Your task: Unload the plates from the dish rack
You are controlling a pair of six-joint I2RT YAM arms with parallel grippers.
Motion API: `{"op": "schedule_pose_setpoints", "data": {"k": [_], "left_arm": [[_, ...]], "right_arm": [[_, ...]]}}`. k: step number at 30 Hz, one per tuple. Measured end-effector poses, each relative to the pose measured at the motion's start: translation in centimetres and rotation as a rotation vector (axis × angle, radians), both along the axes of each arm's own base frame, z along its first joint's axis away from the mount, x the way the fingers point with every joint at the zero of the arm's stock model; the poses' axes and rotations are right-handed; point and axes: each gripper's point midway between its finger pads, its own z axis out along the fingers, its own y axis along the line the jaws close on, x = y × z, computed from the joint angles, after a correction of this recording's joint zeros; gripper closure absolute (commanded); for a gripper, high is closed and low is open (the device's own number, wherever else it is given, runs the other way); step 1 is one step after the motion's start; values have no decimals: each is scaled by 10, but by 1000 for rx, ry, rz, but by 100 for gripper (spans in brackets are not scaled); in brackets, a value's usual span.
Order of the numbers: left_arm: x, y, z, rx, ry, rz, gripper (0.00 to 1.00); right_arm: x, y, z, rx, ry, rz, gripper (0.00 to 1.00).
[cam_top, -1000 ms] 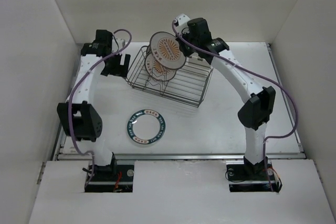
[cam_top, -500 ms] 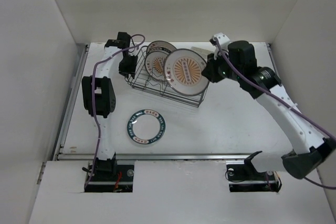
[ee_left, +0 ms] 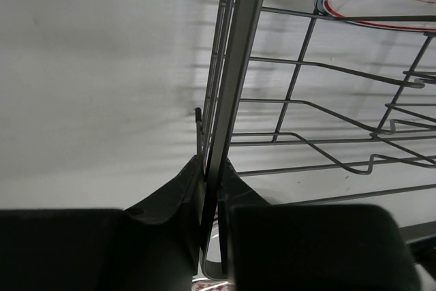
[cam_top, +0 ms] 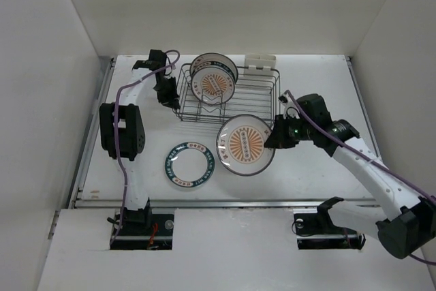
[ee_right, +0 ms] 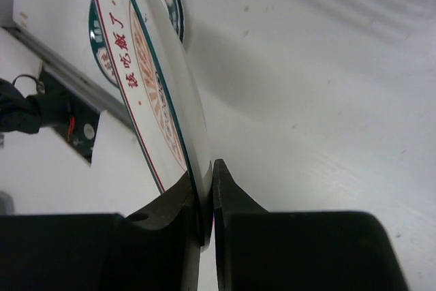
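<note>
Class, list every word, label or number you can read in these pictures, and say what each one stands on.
"該吃飯了", red, my best reading: rim of the sunburst plate in the right claw.
Teal-ringed plate: rim lettering too small to read.
Plates in the dish rack: lettering too blurred to read.
Nothing else carries text.

My right jaws pinch the sunburst plate (cam_top: 244, 146) at its right rim, in front of the dish rack (cam_top: 252, 100); a teal-rimmed plate (cam_top: 190, 163) lies flat on the counter (cam_top: 320, 80) nearby. My left jaws meet the rack's left edge.
</note>
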Motion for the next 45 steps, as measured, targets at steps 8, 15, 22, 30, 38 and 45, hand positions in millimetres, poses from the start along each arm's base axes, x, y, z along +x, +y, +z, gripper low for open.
{"op": "schedule_pose_setpoints", "data": {"k": [8, 15, 22, 30, 38, 45], "left_arm": [[-23, -4, 0, -49, 19, 168, 100], [-23, -3, -1, -45, 11, 190, 100], [-21, -1, 2, -11, 17, 156, 100], [-11, 4, 4, 47, 14, 105, 100], [3, 8, 6, 97, -14, 50, 100], [-2, 6, 0, 112, -11, 27, 73]], "right_arm": [[-33, 9, -78, 60, 324, 27, 100], [-23, 4, -101, 51, 370, -26, 100], [-11, -11, -143, 21, 437, -110, 95], [-8, -10, -163, 40, 517, -134, 79], [-8, -20, -187, -11, 601, -205, 55], [7, -29, -177, -72, 548, -262, 19]]}}
